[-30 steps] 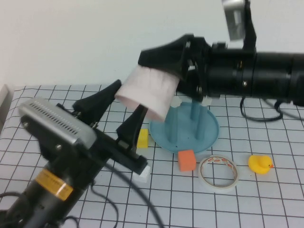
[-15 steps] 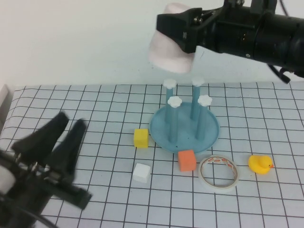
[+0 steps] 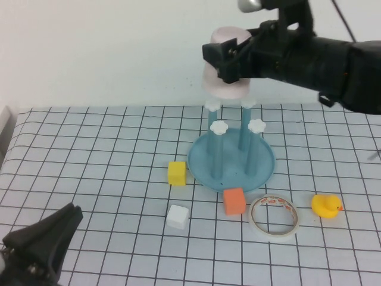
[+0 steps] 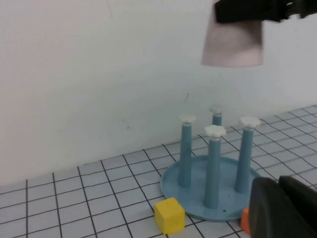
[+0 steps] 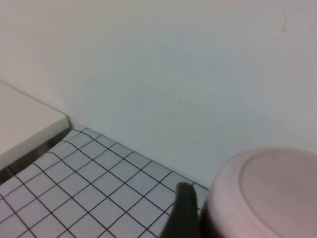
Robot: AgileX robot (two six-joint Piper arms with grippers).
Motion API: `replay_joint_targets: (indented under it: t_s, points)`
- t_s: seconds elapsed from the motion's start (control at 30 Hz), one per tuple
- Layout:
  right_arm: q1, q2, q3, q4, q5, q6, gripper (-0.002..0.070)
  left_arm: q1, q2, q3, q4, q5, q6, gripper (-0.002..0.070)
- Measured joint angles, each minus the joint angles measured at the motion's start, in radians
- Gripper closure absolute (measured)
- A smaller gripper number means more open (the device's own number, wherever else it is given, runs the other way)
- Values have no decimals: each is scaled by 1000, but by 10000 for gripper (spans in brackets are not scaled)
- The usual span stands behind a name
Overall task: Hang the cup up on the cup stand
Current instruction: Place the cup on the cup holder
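step: carry done, lining up for the drop onto a peg, by my read.
right gripper (image 3: 229, 59): up high over the back of the cup stand (image 3: 231, 156), my fingers clamped on the cup (image 3: 226, 76).
cup: held mouth-down, base up, in the air above the rear pegs; clear of every cap, nothing touching. Left wrist view shows it (image 4: 234, 42) hanging well above the four pegs.
cup stand: blue dish base on the bench (image 3: 89, 155), four upright pegs with white flower caps, none loaded.
left gripper (image 3: 41, 241): still moving, raised over the near-left corner of the bench, well apart from the stand; fingers state: cannot tell.
clutter: yellow block (image 3: 177, 173) just beside the base's left rim, orange block (image 3: 234, 201) at its near rim, white block (image 3: 177, 215), tape ring (image 3: 273, 215), rubber duck (image 3: 326, 205). None in my path.
next: centre the cup mouth over one peg cap, likely a rear one, then go straight down and let go.
risk: rim catching a neighbouring cap if I'm off-centre; pegs sit close together.
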Motion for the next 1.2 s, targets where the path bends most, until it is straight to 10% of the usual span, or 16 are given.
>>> replay_joint_targets:
  t_s: [1.2]
  points:
    - [0,479,-373,15,-159,-30,81,0,-141,2,8,361,26,677]
